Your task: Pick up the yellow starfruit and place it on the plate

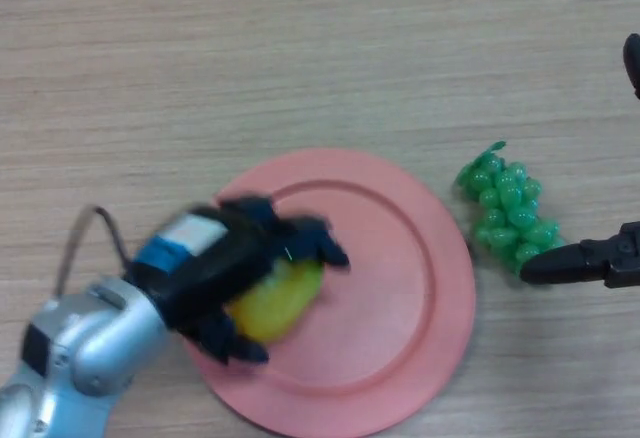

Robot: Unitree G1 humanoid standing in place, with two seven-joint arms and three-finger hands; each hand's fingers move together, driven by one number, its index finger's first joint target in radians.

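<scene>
Yellow starfruit (277,301) in left hand (235,268), over plate (410,298).

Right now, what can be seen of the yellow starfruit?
The yellow starfruit looks smooth, glossy and plastic-like. It lies over the left part of the pink plate, partly hidden beneath the left hand, whose black fingers curl round it. Whether it rests on the plate cannot be told; its ridges are hidden.

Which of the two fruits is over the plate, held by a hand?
The yellow starfruit, gripped by the left hand above the pink plate. The green grapes lie on the table beside it.
</scene>
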